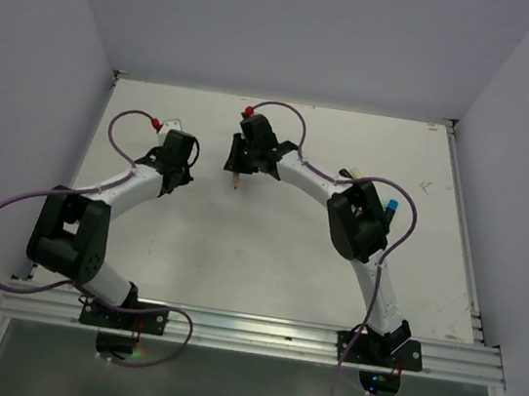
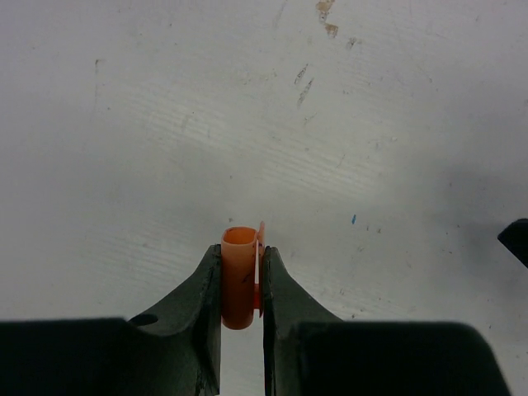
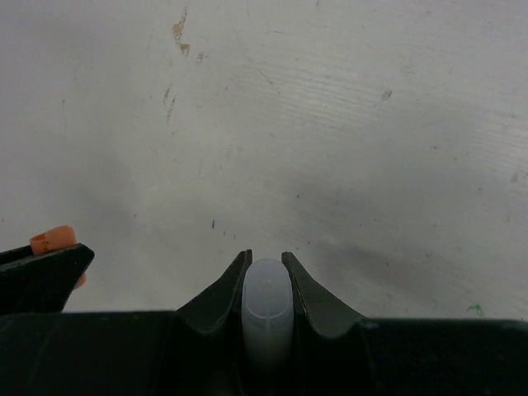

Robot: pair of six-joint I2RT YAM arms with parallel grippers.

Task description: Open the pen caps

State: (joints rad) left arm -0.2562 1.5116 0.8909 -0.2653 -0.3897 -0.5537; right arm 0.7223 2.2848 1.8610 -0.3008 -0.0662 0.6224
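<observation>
1. table (image 1: 266, 257): white, scuffed and stained, with both arms bolted at its near edge.
2. right arm (image 1: 359, 226): bent across toward the middle. Risk here: a swing of the elbow could knock the blue piece (image 1: 392, 210) just behind it. Partly hidden, so cannot tell whether cap or pen end.
3. left arm (image 1: 118, 187): folded, wrist aimed at the other wrist. Near each other, not touching. Any careless sideways move could bring the fingers together.
4. right gripper (image 3: 266, 262): closed down tight on the pen body (image 3: 266, 307), whose pale rounded end shows between the jaws. In the top view an orange tip pokes out below. Held near one end, so likely to pivot or slide if bumped. Bare tip could mark the table if lowered too far.
5. left gripper (image 2: 241, 257): pinched nearly shut on the orange cap (image 2: 239, 280), gripped across its sides with the open mouth facing away from the wrist and its clip against one finger.
6. Cap judged already off, held apart from the pen above the table.
7. Main hazard: a smooth, round tube in a narrow pinch. Could squirt out on release, or roll off once set down on its side.
</observation>
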